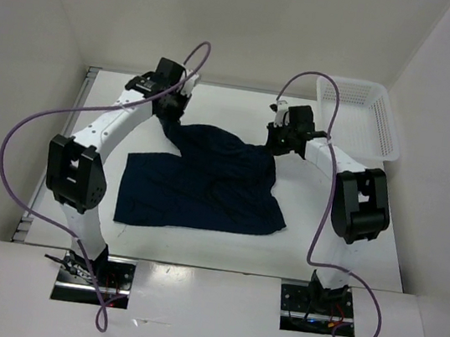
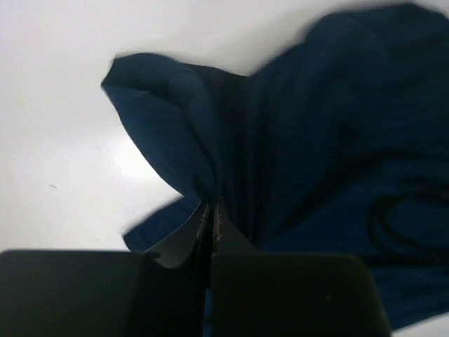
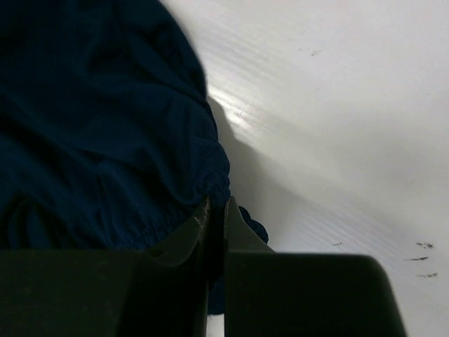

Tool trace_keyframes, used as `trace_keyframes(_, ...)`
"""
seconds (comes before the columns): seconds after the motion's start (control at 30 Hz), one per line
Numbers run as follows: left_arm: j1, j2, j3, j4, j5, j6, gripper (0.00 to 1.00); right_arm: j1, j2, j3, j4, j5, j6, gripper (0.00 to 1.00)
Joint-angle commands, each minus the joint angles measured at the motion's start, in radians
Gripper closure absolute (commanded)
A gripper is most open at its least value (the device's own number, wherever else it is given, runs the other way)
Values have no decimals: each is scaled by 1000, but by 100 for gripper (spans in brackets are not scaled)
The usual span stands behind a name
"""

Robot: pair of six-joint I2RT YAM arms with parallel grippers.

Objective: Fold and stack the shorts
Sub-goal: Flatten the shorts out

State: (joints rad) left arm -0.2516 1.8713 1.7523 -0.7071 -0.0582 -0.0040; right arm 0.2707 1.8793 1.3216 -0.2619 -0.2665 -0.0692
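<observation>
Left gripper (image 2: 210,214), right gripper (image 3: 216,210) pinch far edge of plain dark navy fabric shorts (image 1: 205,187), raised, likely for folding.

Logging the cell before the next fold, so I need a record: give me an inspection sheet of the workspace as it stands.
Surface: white table, with a few faint scuff marks in the right wrist view.
Job's things: the shorts, dark navy, lie mid-table, with the far edge pulled up and bunched at both corners.
Clutter: white mesh basket at the far right corner; nothing else seen.
Grippers: left gripper is shut on the shorts' far left corner; right gripper is shut on the far right corner.
Cables: purple, left cable and right cable loop off the arms, neither touching the shorts.
Surroundings: white walls on three sides.
</observation>
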Motion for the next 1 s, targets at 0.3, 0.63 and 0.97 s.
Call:
trace_keyframes(0.3,-29,-57,-376,-132,99,4,81,79,-138,-120,-48,-86,-227,100)
trace_keyframes(0.63,-15,-52,-174,-192,221,4,14,79,-169,-171,-68,-77,-288,100)
trace_keyframes(0.97,20,362,308,-187,167,4,39,88,-160,-180,-68,-96,-297,100)
